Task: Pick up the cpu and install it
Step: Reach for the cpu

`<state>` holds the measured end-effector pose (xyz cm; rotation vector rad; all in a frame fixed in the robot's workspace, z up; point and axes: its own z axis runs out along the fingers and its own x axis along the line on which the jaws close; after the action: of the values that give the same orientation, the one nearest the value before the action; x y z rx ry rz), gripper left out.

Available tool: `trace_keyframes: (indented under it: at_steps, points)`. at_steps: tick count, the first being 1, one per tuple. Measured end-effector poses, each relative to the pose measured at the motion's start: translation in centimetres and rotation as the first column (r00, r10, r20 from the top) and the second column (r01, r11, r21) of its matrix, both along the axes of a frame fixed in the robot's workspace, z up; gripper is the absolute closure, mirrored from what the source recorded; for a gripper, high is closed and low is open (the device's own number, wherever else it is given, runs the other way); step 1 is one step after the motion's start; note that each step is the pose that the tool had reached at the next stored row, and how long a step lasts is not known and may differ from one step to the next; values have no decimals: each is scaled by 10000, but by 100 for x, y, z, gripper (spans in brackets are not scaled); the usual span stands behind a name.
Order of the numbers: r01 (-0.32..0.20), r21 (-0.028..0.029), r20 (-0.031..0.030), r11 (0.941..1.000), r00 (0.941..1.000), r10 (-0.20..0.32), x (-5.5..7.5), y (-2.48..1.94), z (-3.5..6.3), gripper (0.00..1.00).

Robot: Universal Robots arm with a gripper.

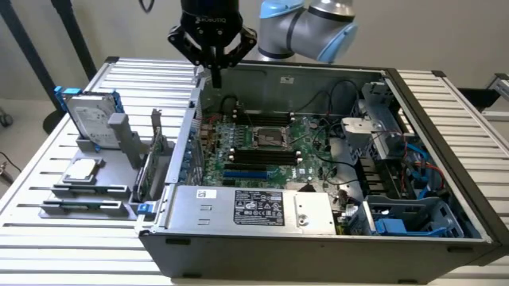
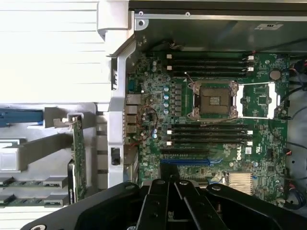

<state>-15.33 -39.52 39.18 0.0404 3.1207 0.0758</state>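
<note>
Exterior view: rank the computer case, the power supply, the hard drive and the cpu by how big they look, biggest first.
1. computer case
2. power supply
3. hard drive
4. cpu
The gaps are clear, with no ties.

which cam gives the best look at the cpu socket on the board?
Wrist view. It looks straight down on the socket, open and unobstructed, with its lid frame swung aside. The exterior view shows the socket from a slant and smaller, between the memory slots.
</note>
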Motion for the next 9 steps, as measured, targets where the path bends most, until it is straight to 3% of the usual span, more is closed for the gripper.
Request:
trace_keyframes:
  at_steps: [9]
  points:
    - [0, 0, -40, 10000, 10000, 0, -408, 1, 0, 89]
